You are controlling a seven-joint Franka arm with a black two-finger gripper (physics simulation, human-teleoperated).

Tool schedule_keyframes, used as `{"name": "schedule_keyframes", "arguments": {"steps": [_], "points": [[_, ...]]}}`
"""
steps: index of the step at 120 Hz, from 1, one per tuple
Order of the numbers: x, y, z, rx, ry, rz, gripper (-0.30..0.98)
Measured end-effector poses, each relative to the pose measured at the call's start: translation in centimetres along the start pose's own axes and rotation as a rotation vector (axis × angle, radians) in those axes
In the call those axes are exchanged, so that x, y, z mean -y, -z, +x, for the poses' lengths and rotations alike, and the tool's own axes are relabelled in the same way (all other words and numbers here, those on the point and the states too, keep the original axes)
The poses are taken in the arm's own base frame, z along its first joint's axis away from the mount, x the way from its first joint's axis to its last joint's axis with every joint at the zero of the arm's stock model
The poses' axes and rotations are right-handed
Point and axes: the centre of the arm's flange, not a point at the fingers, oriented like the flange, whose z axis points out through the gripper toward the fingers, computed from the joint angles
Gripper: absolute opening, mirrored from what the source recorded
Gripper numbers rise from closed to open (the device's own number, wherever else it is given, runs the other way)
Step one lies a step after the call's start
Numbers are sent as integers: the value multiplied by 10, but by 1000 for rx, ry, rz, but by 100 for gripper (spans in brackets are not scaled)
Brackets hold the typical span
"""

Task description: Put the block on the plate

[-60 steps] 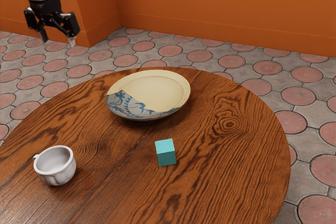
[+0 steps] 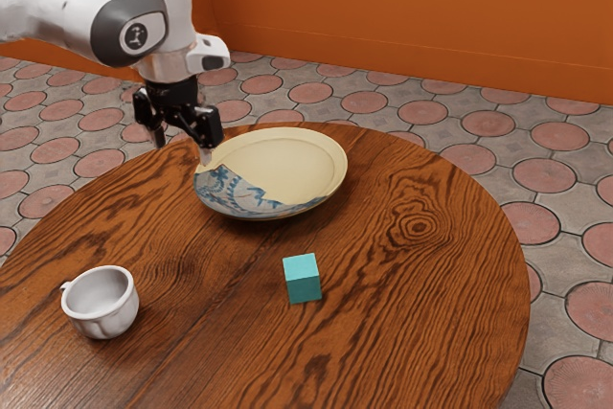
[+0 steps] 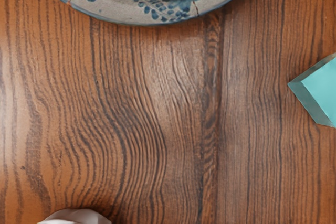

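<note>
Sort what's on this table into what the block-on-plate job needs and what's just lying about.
For the job:
- teal block, on the tabletop, off the plate
- plate, cream with a blue floral section, where the block goes
- tool, open, to move the block

Just lying about:
- white cup, with a small handle

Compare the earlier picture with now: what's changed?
The pincer has moved toward the exterior view's right and lower in that view, bringing it to the plate's rim there. It is open and empty, as before; nothing was taken hold of or let go. The block, plate and cup stayed put.
</note>
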Motion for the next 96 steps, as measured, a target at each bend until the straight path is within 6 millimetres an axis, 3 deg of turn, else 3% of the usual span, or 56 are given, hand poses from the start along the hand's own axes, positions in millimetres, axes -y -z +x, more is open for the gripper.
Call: {"name": "schedule_keyframes", "arguments": {"steps": [21, 29, 34, 44, 51, 96], "points": [[-105, -70, -3, 40, 10, -37, 69], [-133, -94, -4, 53, 44, -51, 68], [-134, -107, 0, 57, 92, -56, 68], [-109, -131, 16, 62, 231, -71, 69], [-104, -145, 23, 63, 302, -83, 69], [-145, -191, 43, 8, 479, -87, 69]]}}
